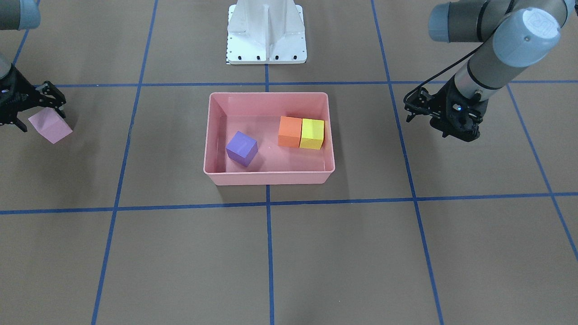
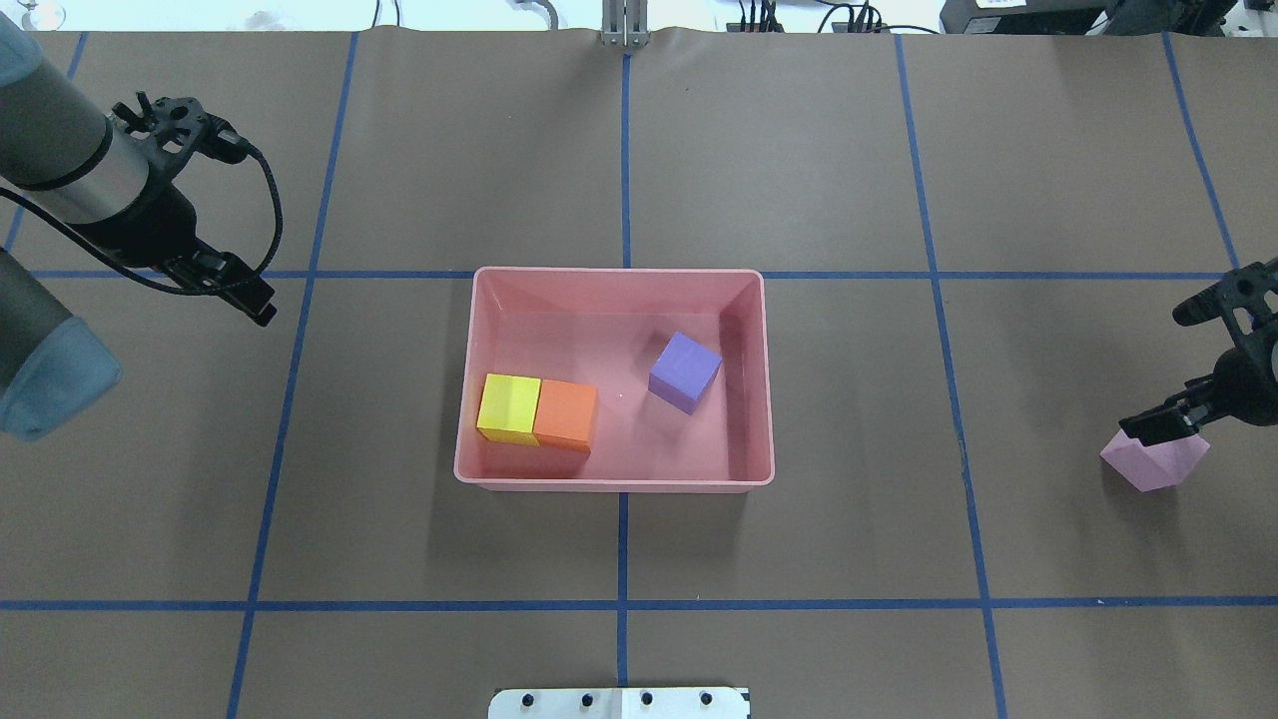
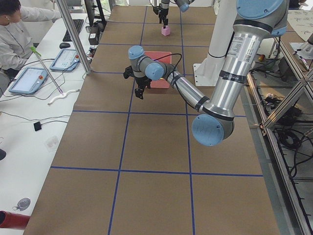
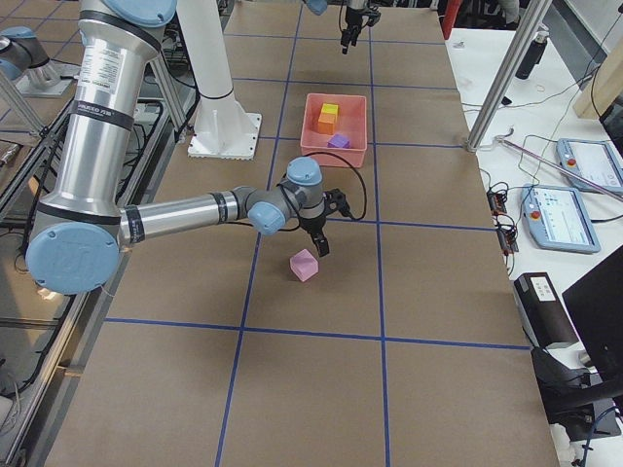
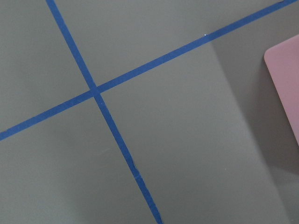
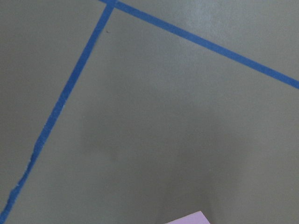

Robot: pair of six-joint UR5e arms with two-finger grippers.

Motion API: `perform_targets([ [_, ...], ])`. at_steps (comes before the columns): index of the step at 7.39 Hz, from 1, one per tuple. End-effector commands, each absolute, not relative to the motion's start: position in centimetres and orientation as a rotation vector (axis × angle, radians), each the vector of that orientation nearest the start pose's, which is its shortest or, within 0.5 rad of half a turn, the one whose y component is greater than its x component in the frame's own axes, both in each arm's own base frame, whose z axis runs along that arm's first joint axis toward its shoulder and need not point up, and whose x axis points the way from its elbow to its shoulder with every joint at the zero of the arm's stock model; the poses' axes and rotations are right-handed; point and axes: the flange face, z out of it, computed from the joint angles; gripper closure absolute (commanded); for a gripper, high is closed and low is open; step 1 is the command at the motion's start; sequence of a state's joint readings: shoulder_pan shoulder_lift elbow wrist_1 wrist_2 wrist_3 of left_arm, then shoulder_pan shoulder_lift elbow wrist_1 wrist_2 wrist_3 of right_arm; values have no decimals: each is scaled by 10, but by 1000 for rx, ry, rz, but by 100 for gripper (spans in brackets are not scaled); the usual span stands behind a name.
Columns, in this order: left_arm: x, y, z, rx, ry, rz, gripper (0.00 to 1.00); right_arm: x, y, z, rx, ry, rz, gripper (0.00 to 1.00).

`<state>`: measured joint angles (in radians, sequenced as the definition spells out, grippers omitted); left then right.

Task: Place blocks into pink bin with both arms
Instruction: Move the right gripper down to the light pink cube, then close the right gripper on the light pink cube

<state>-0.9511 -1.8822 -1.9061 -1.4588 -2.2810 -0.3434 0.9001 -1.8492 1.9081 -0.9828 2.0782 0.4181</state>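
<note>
The pink bin [image 1: 268,93] [image 2: 619,270] sits mid-table. It holds the purple block [image 1: 241,148] [image 2: 684,371], and the orange block [image 1: 289,131] [image 2: 565,414] touching the yellow block [image 1: 312,133] [image 2: 508,407]. My right gripper [image 1: 40,118] [image 2: 1148,429] [image 4: 322,245] is open above the light pink block [image 1: 52,128] [image 2: 1158,461] [image 4: 305,265]. The block sits on the table, far to the bin's right in the overhead view. My left gripper [image 1: 407,113] [image 2: 262,308] is empty, with its fingers wide apart. It is left of the bin in the overhead view.
The white pedestal base [image 1: 266,31] stands behind the bin on the robot's side. Blue tape lines [image 2: 624,604] grid the brown table. An operator [image 3: 14,29] sits at a side desk with tablets. The bin's corner [image 5: 285,84] shows in the left wrist view.
</note>
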Motion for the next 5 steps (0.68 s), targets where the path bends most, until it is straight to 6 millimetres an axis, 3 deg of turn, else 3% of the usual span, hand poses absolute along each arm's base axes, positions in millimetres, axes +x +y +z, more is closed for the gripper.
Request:
perform_targets([
  [1,273,-502,345,135,858,447,0,-178,-358,587,292,-740,-482,0],
  [2,274,-502,345,133,857,448,0,-178,-357,598,293,-727,-529,0],
  [5,274,-502,345,134,858,449,0,-183,-359,598,278,-741,-530,0],
])
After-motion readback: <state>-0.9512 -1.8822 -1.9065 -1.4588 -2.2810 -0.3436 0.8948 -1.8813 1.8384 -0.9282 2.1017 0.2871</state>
